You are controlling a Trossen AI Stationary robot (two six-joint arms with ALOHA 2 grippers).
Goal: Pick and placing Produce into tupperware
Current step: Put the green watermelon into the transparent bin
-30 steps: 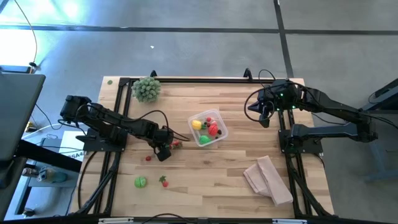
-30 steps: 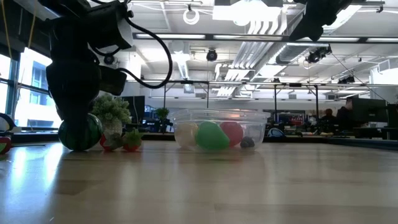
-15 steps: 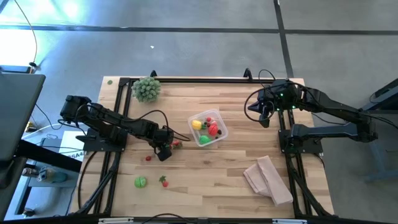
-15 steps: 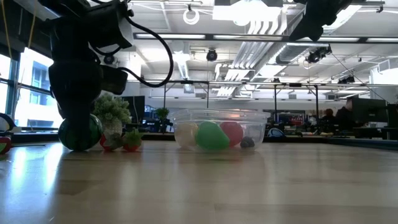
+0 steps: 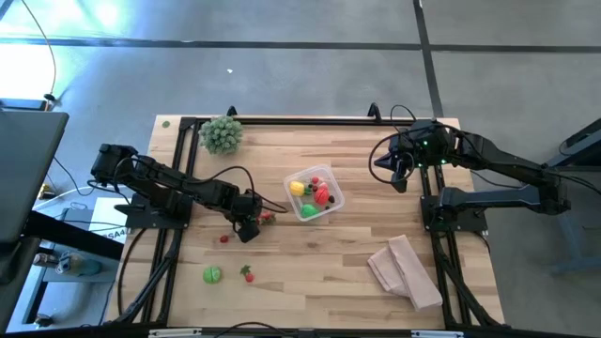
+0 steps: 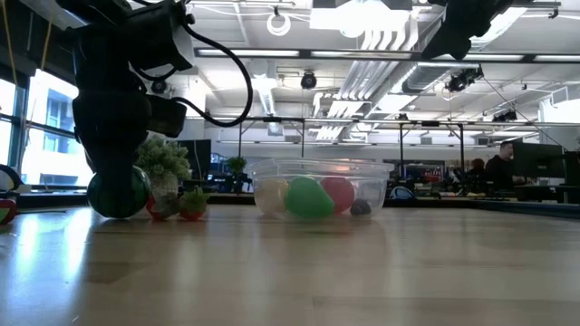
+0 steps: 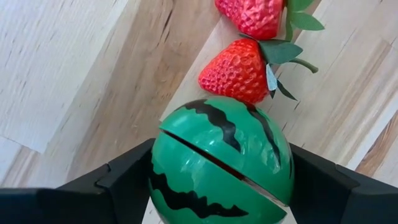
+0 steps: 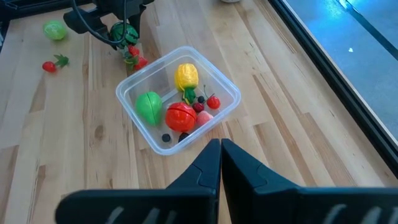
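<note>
The left gripper (image 5: pixel 247 227) is sitting low on the table (image 5: pixel 319 272), left of centre in the high view, with its two dark fingers (image 7: pixel 121 180) standing on either side of a small toy watermelon (image 7: pixel 221 165). In the left wrist view the watermelon is filling the space between the fingers, which are lying right at its sides; whether they are actually pressing on it cannot be told. The watermelon is resting on the wood in the low view, at the left of the frame. Two strawberries (image 7: pixel 239 70) are lying just beyond it, the nearer one touching or almost touching it.

The clear plastic container (image 5: pixel 314 193) is sitting near the middle of the table, just right of the left gripper. It is holding a yellow piece (image 8: pixel 186 76), a green piece (image 8: pixel 149 106), a red tomato (image 8: pixel 181 116) and a few small berries.

A green ball (image 5: pixel 212 274) and a small red piece (image 5: pixel 248 274) are lying apart in the lower left of the high view.

The right gripper (image 5: pixel 398 170) is hovering at the upper right, well apart from the container, its fingers pressed together and holding nothing.

A spiky pale-green plant (image 5: pixel 222 134) is standing at the upper left corner, and a tan folded cloth (image 5: pixel 406 270) is lying at the lower right.
</note>
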